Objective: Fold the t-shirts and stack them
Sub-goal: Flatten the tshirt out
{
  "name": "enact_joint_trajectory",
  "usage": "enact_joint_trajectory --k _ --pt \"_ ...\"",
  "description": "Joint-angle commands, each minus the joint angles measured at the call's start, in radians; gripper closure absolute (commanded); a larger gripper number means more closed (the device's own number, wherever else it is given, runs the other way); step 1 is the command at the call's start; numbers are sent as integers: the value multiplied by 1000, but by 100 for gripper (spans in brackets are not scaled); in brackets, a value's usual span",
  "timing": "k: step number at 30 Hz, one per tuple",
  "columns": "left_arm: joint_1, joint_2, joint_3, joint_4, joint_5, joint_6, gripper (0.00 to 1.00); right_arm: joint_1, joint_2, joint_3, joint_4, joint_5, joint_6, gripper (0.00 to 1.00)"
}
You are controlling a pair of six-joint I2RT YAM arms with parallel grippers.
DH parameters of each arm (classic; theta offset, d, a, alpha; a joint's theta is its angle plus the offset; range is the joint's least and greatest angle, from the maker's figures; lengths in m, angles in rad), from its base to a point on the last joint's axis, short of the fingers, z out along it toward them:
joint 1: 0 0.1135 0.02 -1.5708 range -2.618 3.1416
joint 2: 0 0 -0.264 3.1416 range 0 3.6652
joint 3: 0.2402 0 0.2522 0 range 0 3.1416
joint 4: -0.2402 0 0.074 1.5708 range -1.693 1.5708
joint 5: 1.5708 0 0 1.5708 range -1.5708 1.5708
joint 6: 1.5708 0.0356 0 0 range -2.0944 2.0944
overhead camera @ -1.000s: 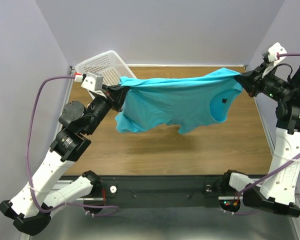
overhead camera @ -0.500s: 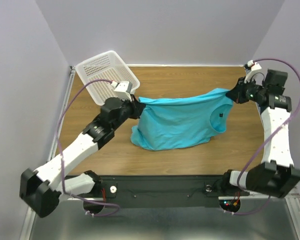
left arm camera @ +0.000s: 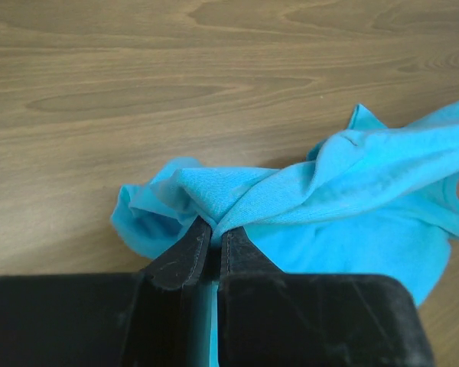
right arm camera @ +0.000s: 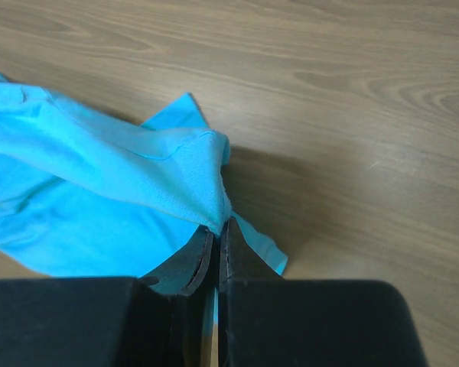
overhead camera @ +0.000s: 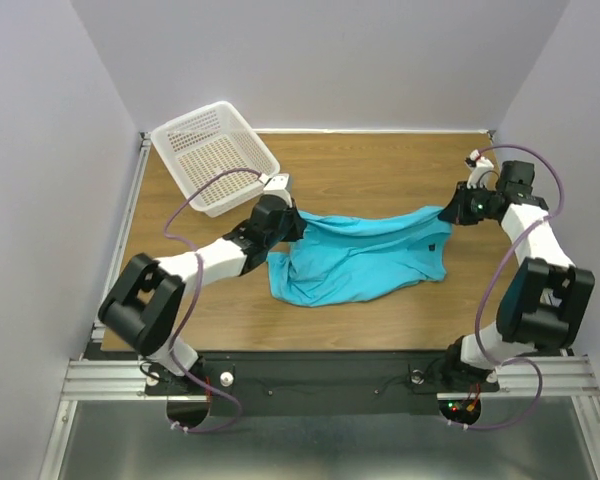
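Left gripper (overhead camera: 285,222): jaws almost closed, clamped on a bunched corner of the turquoise shirt (overhead camera: 360,262). In the left wrist view the fabric comes out from between the fingertips and fans away ahead and to the right of them, down onto the wooden table (overhead camera: 380,170). A small lump of it sits just left of the tips.

Right gripper (overhead camera: 450,212): jaws pressed tight on the shirt's opposite top corner. In the right wrist view the pinched fold rises straight off the tips and the rest spreads ahead and to their left. One flat flap lies just right of the fingers on the wood.

Top view: shirt is strung between the two grippers, upper edge sagging from one to the other, body lying rumpled on the table on the near side of both. Both grippers are low, close to the surface. Small dark mark by the neckline near the right gripper, label or button, can't tell at this resolution.

White basket (overhead camera: 215,155) sits beyond the left gripper toward the far-left corner, near it but apart from the shirt.
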Motion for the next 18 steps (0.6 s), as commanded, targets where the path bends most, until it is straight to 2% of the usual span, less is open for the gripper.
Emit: enact_joint_trajectory --k 1,7,12,15,16,18 --pt "-7 108 129 104 -50 17 100 -5 139 61 150 46 24 99" --pt "-7 320 349 99 -120 79 100 4 382 216 233 123 122 99" --pt "-7 445 512 37 -218 133 100 7 501 346 302 179 193 95" --pt "7 511 606 -9 -260 156 100 7 567 419 326 206 236 86" --pt "10 531 659 -28 -254 160 99 7 582 454 324 206 242 77" --pt "14 567 706 -72 -255 166 79 7 592 462 322 206 242 64"
